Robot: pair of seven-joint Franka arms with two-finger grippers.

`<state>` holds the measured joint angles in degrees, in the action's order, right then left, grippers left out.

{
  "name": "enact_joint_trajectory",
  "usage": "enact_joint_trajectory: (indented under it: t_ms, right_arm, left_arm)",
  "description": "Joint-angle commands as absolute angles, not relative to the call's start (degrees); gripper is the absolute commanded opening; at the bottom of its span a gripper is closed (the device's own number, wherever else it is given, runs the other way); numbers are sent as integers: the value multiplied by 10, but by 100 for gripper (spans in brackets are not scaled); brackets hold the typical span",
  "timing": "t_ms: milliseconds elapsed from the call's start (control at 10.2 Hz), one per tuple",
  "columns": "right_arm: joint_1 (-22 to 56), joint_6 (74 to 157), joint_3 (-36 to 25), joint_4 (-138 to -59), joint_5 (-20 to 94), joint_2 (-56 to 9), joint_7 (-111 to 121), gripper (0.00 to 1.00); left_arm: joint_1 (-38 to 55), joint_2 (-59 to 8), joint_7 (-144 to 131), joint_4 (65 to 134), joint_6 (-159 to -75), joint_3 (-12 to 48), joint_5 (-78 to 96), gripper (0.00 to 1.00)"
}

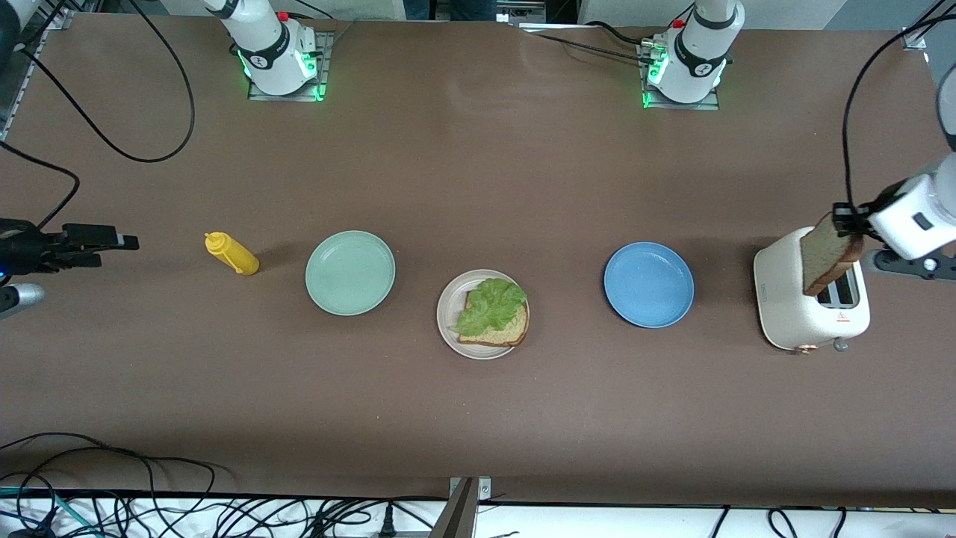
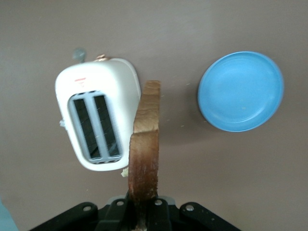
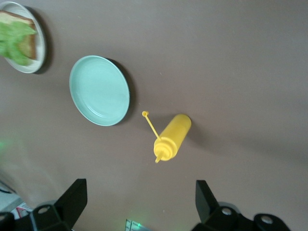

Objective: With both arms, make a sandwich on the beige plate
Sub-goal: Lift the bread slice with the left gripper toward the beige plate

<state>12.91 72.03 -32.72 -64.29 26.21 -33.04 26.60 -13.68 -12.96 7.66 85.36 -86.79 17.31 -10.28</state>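
Observation:
On the beige plate (image 1: 446, 320) in the middle of the table lies one bread slice (image 1: 502, 335) with a ruffled green lettuce leaf (image 1: 491, 305) on top. My left gripper (image 1: 848, 217) is shut on a second bread slice (image 1: 827, 254), which hangs upright over the white toaster (image 1: 792, 306). The left wrist view shows this slice (image 2: 144, 144) edge-on, pinched in the left gripper (image 2: 143, 214), with the toaster (image 2: 91, 86) below. My right gripper (image 1: 116, 251) waits open and holds nothing, over bare table at the right arm's end; in its own view the right gripper (image 3: 139, 192) looks down on the plate (image 3: 42, 50).
A blue plate (image 1: 648, 284) (image 2: 240, 91) lies between the beige plate and the toaster. A mint-green plate (image 1: 349, 272) (image 3: 98, 90) and a yellow squeeze bottle (image 1: 233, 254) (image 3: 172, 137) lie toward the right arm's end. Cables run along the table edges.

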Motion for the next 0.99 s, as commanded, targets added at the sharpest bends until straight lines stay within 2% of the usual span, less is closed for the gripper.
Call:
enact_joint_trajectory:
  t_ms: [0,197,591,690,887]
  right_arm:
    - [163,723,-327,-642,201,-314,230,100]
    - [174,758,-325,-642,196,-314,229,100]
    - [209,766,-321,-642,201,-307,141,100]
    - [198,766,-299,-642,197,-302,120,100]
    - [148,783,-199,-642,120,-280,112,100]
  left_arm:
    - [-104,-133,72,838,-853,196,-91,0]
    - [-70,-156,35,837,-858,200,6,0]
    - [-7,-285,-20,738,-876,200,193,0]
    - [-4,-307,-21,734,-906,200,246,0]
    - [-4,-371,-12,734,-976,200,389,0]
